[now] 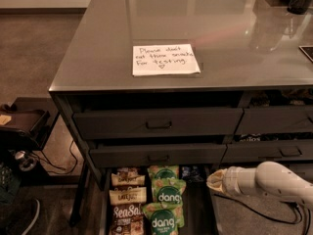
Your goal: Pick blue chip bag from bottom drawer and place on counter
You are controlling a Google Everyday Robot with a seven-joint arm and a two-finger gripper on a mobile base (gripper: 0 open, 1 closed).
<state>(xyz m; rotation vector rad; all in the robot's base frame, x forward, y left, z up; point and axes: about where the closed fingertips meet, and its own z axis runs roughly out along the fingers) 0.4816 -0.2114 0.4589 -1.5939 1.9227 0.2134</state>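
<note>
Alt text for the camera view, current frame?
The robot's gripper hangs at the right edge of the open bottom drawer, near the blue chip bag at its back beside green snack bags. The counter above bears a handwritten note.

Office snack area, handwritten note [165, 59] on counter [195, 18], end effector [216, 181] at bottom drawer [195, 214]
</note>
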